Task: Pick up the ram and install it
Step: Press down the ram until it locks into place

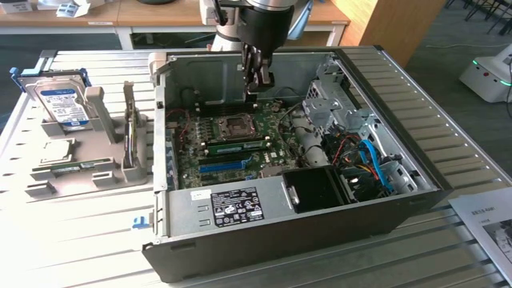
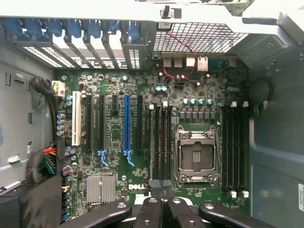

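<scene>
A robotics lab or workshop: an opened black desktop computer case (image 1: 296,180) lies on a slatted metal bench (image 1: 72,240), wooden desks (image 1: 160,18) stand behind, and a white mobile robot (image 1: 490,72) waits on the carpeted floor.

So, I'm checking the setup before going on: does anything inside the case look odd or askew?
Nothing looks broken, spilled or crooked. One oddity: the CPU socket on the motherboard sits bare, with no cooler over it. The gripper hangs shut over the board.
</scene>
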Robot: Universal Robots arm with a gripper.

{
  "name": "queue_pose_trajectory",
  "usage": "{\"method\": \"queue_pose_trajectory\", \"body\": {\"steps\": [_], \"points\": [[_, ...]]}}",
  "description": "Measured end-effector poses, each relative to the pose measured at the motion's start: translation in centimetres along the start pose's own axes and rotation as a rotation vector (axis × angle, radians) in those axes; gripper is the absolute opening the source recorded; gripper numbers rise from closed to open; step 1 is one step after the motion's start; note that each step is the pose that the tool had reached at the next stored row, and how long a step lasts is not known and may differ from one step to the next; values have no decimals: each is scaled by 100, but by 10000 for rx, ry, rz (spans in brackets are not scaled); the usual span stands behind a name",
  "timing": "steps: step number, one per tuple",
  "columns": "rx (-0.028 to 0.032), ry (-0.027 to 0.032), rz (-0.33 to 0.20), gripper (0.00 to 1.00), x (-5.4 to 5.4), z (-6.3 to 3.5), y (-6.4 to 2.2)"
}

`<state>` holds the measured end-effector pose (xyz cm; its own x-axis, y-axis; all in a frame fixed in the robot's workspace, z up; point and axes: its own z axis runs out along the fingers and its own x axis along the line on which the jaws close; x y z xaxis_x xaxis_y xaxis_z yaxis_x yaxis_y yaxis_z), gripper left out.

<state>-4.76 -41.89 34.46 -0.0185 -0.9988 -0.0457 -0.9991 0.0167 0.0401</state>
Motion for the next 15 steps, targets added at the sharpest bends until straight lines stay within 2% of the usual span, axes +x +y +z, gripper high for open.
{"method": "queue_pose_trajectory", "body": {"steps": [12, 15], "points": [[1, 0, 4, 10, 0, 3, 0], [11, -10, 206, 10, 0, 4, -1]]}}
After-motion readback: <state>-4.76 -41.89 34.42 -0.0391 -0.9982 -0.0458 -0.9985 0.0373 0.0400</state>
